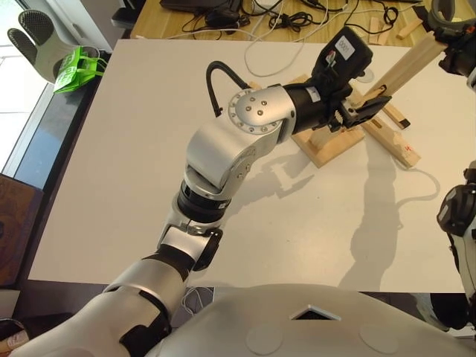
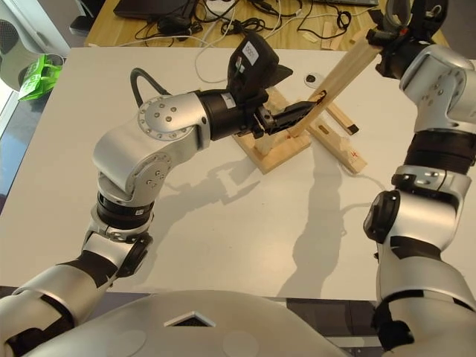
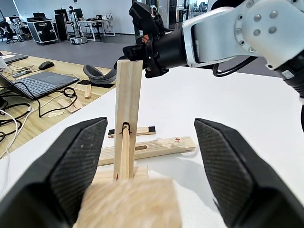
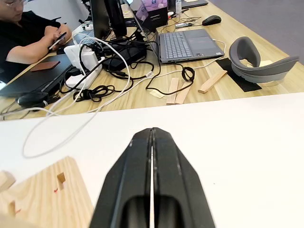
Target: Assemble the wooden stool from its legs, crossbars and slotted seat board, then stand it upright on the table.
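Leg (image 2: 338,78) upright, standing on the seat board (image 2: 271,156), near the table's (image 2: 223,245) far edge. Top end beside the right gripper (image 2: 381,36) but not held by it, fingers together. Left gripper (image 2: 296,113) open either side of a nearer post's top, gripping nothing. Likely trouble: jamming the foot askew in its slot, or prying the unheld board up.

You'll find the seat board (image 1: 327,145) on the table (image 1: 134,186), upper centre-right, with a leg (image 1: 409,63) standing upright on it. A crossbar (image 1: 394,141) lies just right of the board.
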`<state>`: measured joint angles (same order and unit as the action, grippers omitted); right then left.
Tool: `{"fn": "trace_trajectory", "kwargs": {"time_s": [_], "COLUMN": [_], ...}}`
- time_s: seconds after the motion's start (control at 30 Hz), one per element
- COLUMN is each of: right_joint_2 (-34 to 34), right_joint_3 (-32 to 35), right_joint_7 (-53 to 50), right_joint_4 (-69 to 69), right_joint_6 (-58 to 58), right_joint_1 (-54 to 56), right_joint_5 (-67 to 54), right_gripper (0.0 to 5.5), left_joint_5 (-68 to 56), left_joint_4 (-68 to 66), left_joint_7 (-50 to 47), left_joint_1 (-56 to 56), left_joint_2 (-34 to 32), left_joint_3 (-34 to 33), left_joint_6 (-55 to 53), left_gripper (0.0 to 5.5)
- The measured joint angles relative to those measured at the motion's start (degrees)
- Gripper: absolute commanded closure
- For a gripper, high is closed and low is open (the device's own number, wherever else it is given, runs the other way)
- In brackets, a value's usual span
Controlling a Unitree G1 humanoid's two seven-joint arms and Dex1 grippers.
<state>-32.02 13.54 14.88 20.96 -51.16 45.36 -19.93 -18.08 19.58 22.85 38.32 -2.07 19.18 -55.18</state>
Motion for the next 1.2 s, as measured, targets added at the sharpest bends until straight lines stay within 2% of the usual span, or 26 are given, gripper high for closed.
{"fn": "trace_trajectory", "kwargs": {"time_s": [0.2,0.33,0.47,0.57,0.67,0.8,0.97,1.2], "right_joint_2": [0.5,0.6,0.6,1.1,2.0,-0.9,0.6,5.3], "right_joint_3": [-0.2,-0.6,1.2,1.7,0.2,-3.5,-1.9,3.1], "right_joint_7": [-2.4,-3.0,-3.2,-1.7,3.6,9.0,7.8,4.8], "right_joint_4": [-2.0,-3.0,-3.2,-2.1,-2.4,-9.7,-10.9,-12.5], "right_joint_6": [5.0,20.8,29.7,26.2,13.8,5.1,6.2,20.9], "right_joint_1": [-0.7,3.1,10.9,10.8,3.6,-3.3,-3.6,1.0], "right_joint_5": [3.1,6.3,6.2,4.1,0.3,-1.3,-1.7,-3.0], "right_gripper": [5.48,5.48,5.48,5.48,5.48,5.48,5.48,5.48], "left_joint_5": [0.0,0.0,0.0,0.0,0.0,0.0,0.0,0.2], "left_joint_4": [-0.3,-0.5,-0.6,-0.6,-0.5,-0.5,-0.6,-1.5], "left_joint_7": [-0.2,-0.2,-0.2,-0.2,-0.1,-0.2,-0.1,-1.0], "left_joint_1": [-0.1,-0.2,-0.2,-0.2,-0.3,-0.4,-0.4,-0.8], "left_joint_2": [0.1,0.3,0.2,0.2,0.1,-0.1,-0.1,0.4], "left_joint_3": [0.0,0.2,0.2,0.2,0.2,0.1,0.2,0.6], "left_joint_6": [0.1,0.2,0.3,0.3,0.3,0.3,0.3,0.5], "left_gripper": [2.11,2.11,2.11,2.11,2.11,2.11,2.11,2.11]}}
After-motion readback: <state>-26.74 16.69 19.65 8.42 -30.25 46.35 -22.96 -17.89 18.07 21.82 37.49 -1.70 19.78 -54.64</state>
